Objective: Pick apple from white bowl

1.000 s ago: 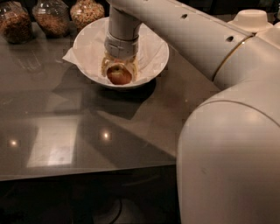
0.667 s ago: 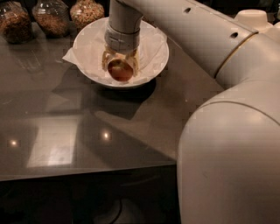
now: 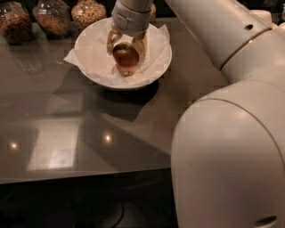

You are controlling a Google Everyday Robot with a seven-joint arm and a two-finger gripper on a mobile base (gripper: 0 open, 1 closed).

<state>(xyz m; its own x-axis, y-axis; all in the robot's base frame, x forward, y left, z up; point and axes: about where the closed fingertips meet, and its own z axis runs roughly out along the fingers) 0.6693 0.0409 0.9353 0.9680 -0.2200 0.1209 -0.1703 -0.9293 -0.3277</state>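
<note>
The white bowl with its crumpled paper liner stands at the back of the dark table. My gripper hangs over the bowl's middle, its two fingers closed on either side of the deep red apple. The apple is held a little above the liner, inside the bowl's rim. The arm reaches in from the right and hides the bowl's far edge.
Three glass jars of nuts or grains stand along the table's back edge: one at the far left, one beside it and one behind the bowl. The robot's white body fills the right foreground. The table's front edge runs across the lower frame.
The gripper, closed on the apple, has risen a little from the bottom of the bowl, lifting the apple off the liner.
</note>
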